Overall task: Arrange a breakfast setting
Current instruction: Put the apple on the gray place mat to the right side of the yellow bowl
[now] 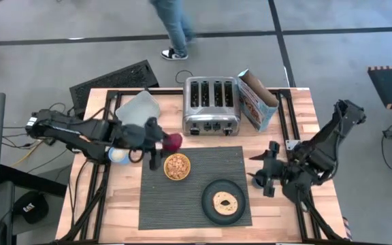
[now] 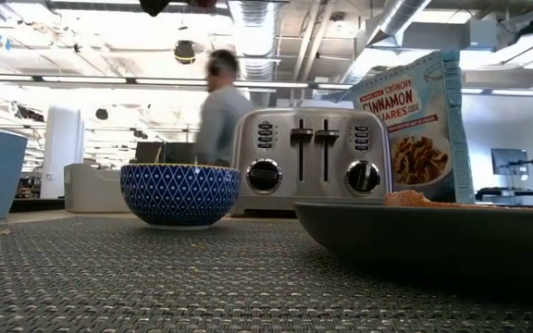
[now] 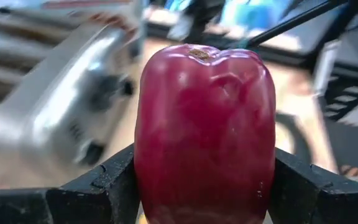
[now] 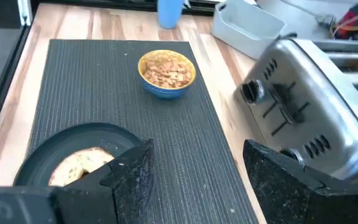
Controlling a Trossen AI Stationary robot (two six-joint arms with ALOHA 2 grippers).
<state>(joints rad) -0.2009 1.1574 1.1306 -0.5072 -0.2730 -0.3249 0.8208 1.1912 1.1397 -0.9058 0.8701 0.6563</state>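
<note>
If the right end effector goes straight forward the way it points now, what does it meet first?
Probably the bare placemat or the cereal bowl beyond it, directly ahead of the open right end effector; depth is unclear.

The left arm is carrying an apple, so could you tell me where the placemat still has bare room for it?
The placemat is bare left of the plate and below the bowl, and along its right edge beside the toaster. It is crowded where the left gripper holds the apple above the bowl.

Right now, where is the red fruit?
In the high view, the red fruit is held in the left gripper, just off the placemat's far-left corner, beside the toaster.
</note>
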